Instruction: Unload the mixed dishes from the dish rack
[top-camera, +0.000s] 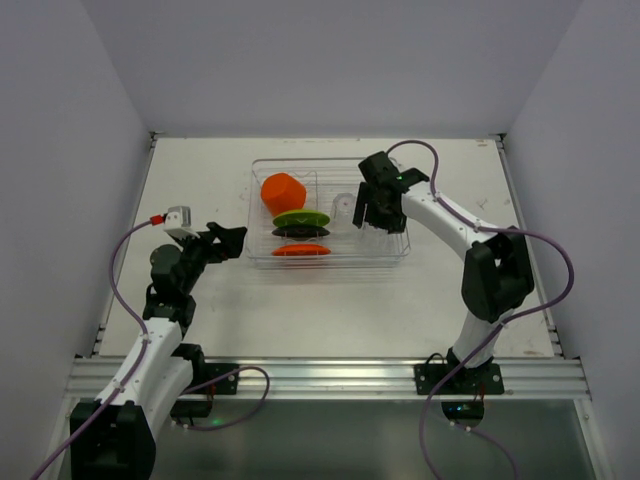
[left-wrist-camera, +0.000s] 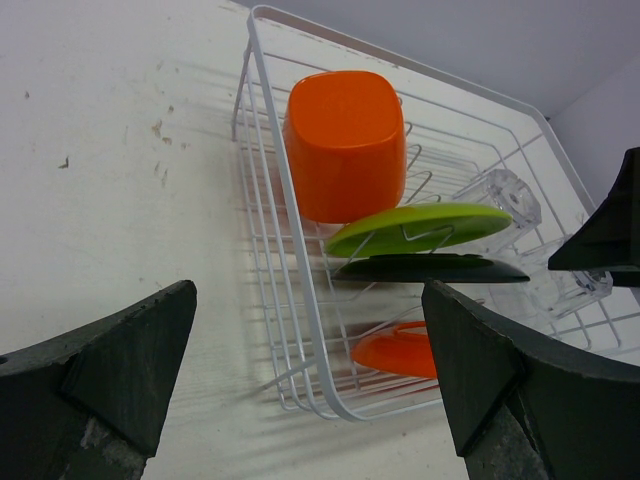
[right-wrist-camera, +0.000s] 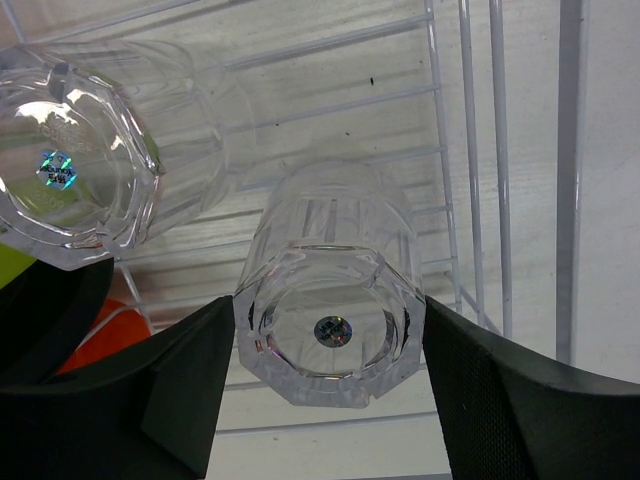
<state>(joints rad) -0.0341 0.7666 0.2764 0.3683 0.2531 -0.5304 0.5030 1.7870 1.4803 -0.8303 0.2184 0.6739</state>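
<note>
While left jaws hang open, right jaws straddle a tumbler (right-wrist-camera: 330, 330).
Base faces them, long axis pointing away; grip uncertain.

Orange noted on faceted cup (left-wrist-camera: 345, 140); lime-green plate (left-wrist-camera: 420, 228), black plate (left-wrist-camera: 430, 268), orange plate (left-wrist-camera: 395, 352) noted; 2 tumblers (right-wrist-camera: 330, 300) (right-wrist-camera: 85, 150) clear; dish rack (left-wrist-camera: 270, 200) wire white.
</note>
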